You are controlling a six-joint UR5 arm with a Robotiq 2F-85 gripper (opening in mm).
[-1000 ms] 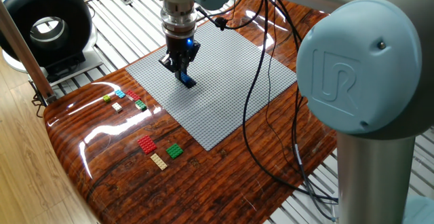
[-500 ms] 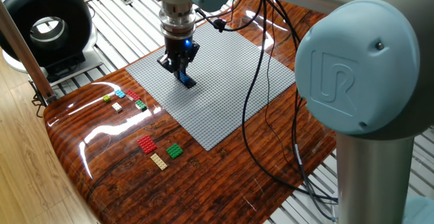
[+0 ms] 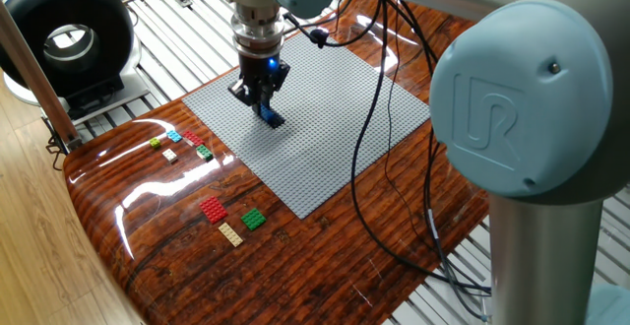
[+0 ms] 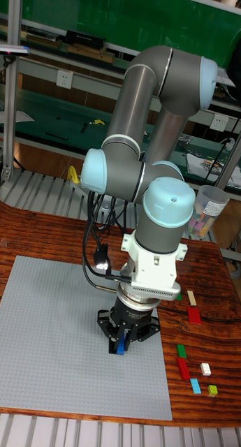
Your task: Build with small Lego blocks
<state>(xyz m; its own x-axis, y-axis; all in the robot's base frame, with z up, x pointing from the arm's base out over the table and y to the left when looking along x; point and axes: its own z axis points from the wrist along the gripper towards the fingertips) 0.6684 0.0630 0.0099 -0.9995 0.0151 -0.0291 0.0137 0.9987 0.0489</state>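
Tool (image 3: 263,101) of the grey-and-light-blue UR5 arm (image 4: 148,174) hangs fingers-down over the large grey studded baseplate (image 3: 325,138), closed on a small dark blue Lego brick (image 3: 271,117). The brick sits between the black fingertips (image 3: 255,97), and its lower end pokes out beneath them, at or just above the plate's studs; whether it touches the plate cannot be told. In the tall fixed view the same blue brick (image 4: 121,345) shows as a narrow upright sliver between the fingers, with the tool (image 4: 122,345) near the baseplate's (image 4: 57,335) right part.

Loose small bricks lie on the glossy dark wooden tabletop (image 3: 325,256), off the plate and well apart from the tool. Nearest the camera in the fixed view are a red brick (image 3: 214,209), a tan brick (image 3: 231,233) and a green brick (image 3: 254,219), set close together. Farther back, just beside the plate's edge, is a cluster: a yellow-green piece (image 3: 156,143), a light blue one (image 3: 174,136), a white one (image 3: 170,155), and a small green piece (image 3: 204,152). Black cables (image 3: 379,118) trail from the arm across the plate and tabletop.
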